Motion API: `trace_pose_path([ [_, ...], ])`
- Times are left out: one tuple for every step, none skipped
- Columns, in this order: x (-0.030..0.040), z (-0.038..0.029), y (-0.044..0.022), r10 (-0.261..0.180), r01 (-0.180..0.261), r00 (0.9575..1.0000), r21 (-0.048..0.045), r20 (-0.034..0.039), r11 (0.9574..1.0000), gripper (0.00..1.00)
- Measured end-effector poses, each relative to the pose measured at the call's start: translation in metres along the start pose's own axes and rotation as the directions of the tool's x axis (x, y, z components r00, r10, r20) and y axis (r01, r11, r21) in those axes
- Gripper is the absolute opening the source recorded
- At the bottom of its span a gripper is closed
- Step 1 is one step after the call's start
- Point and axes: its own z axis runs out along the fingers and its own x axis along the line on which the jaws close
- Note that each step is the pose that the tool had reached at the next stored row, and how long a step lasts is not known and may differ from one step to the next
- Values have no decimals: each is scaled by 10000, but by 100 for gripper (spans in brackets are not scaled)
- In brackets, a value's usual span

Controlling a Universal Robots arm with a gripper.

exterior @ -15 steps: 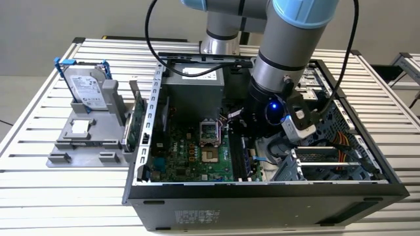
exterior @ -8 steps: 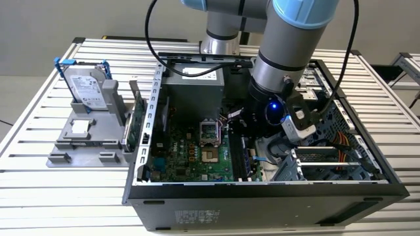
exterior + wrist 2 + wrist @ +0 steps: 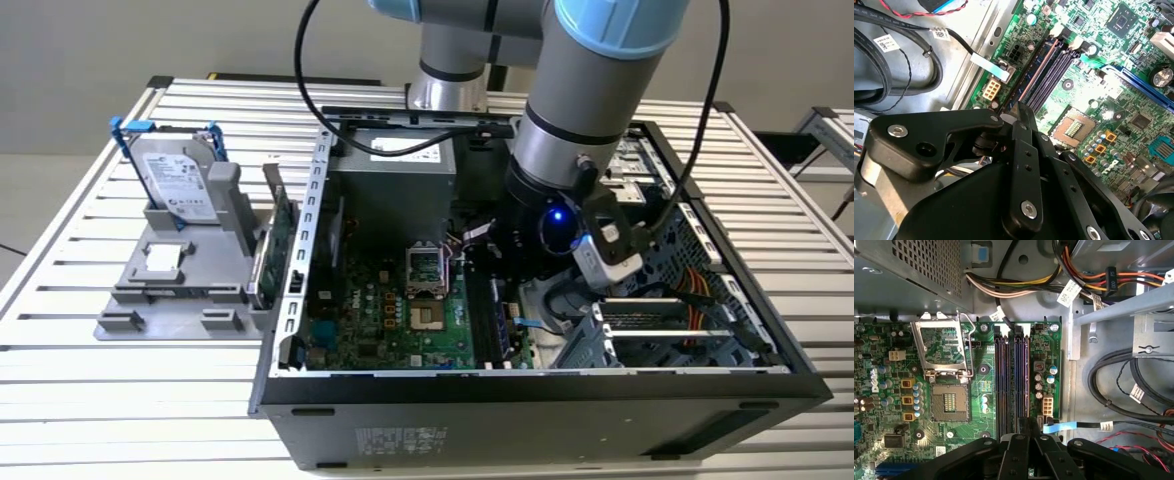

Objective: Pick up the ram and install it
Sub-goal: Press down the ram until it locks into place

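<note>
The ram (image 3: 1036, 70) is a thin dark stick seen edge-on, with a coppery lower edge. It lies along the memory slot nearest the motherboard's edge, among the dark slots (image 3: 1004, 385). I cannot tell whether it is seated or just above the slot. My gripper (image 3: 1019, 107) is down inside the open computer case (image 3: 534, 400), and its black fingers (image 3: 1015, 440) are closed together on the near end of the ram (image 3: 1024, 385). In the exterior view the arm's wrist (image 3: 561, 215) hides the fingers.
An open CPU socket (image 3: 949, 400) lies beside the slots. Black cables (image 3: 1134, 390) and a drive cage (image 3: 654, 330) crowd the other side. Outside the case, a grey stand (image 3: 174, 290) holds a silver hard drive (image 3: 174, 175) and a green card (image 3: 274, 250).
</note>
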Motion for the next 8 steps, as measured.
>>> trace_pose_path([
  [0, 0, 0, -75, 75, 10000, 3, 4, 10000, 0],
  [1, 0, -1, -173, 173, 9998, 6, 9, 9998, 0],
  [1, 0, 0, -274, 274, 9996, 8, 15, 9996, 0],
  [0, 1, 0, -373, 373, 9993, 11, 21, 9993, 0],
  [1, 0, 0, -505, 505, 9987, 17, 28, 9987, 0],
  [0, 0, 0, -642, 642, 9979, 21, 35, 9979, 0],
  [0, 1, 0, -796, 796, 9968, 26, 43, 9968, 0],
  [0, 1, 0, -941, 940, 9956, 31, 51, 9956, 0],
])
